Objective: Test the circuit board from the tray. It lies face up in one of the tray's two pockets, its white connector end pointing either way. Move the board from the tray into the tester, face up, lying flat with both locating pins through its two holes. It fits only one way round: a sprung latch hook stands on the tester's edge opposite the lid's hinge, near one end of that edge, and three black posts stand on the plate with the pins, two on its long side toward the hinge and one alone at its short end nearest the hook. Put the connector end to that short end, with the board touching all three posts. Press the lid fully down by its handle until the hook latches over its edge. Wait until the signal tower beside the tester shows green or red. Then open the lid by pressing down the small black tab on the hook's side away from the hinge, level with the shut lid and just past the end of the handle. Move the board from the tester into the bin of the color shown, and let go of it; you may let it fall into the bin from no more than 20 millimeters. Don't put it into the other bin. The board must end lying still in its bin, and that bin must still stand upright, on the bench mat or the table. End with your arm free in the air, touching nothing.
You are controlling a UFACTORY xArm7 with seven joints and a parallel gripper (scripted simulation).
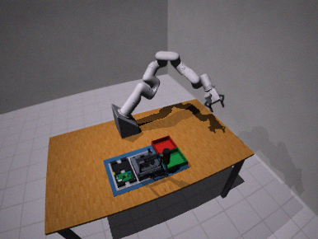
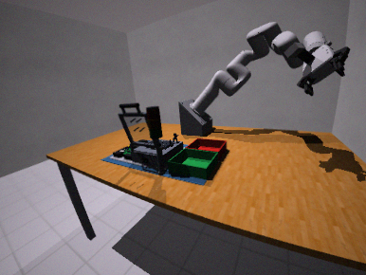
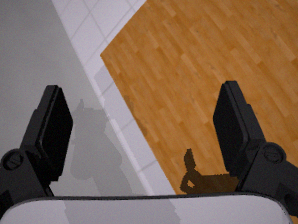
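Though high past table (image 1: 231, 136) edge, claw (image 1: 216, 100) wide open, nothing between fingers.

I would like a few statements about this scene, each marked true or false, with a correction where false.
1. The gripper is open and holds nothing. True.
2. The circuit board already lies in the tester. False: it is in the tray, in a pocket.
3. The tester's lid stands open. True.
4. The red bin is tipped over. False: it stands upright beside the green bin.
5. The gripper hovers directly above the tray. False: it hangs high near the table's far corner, away from the blue mat.
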